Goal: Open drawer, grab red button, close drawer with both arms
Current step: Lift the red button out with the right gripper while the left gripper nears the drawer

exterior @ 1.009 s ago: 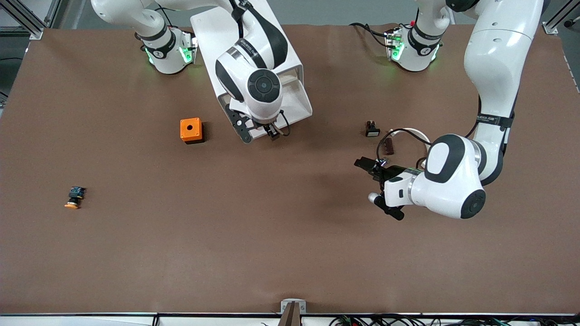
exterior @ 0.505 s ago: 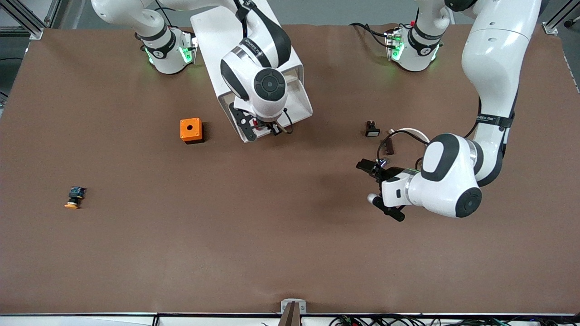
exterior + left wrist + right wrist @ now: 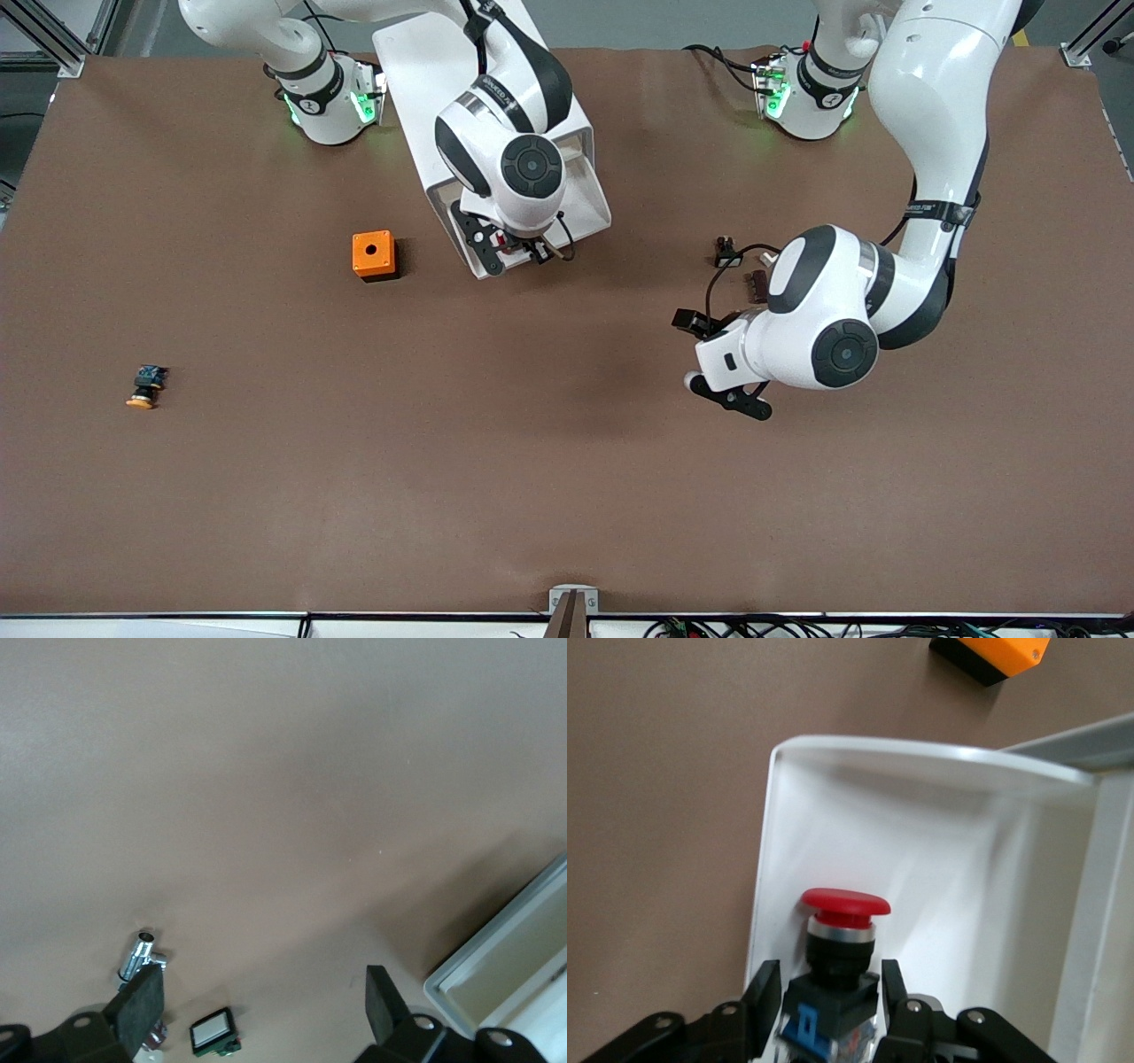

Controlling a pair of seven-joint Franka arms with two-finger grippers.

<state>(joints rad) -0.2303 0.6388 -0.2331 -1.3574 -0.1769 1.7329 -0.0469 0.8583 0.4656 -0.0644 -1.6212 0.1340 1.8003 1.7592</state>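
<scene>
front view: your right gripper (image 3: 516,252) is down in the pulled-out drawer (image 3: 580,190) of the white cabinet (image 3: 416,62); your left gripper (image 3: 709,354) hangs over bare tabletop (image 3: 443,461).
left wrist view: left gripper's fingers (image 3: 142,1005) are spread, nothing between them.
right wrist view: right gripper is closing around the button (image 3: 837,948), red cap up, inside the drawer.

Orange cube (image 3: 373,254), orange-capped button (image 3: 145,387)
</scene>
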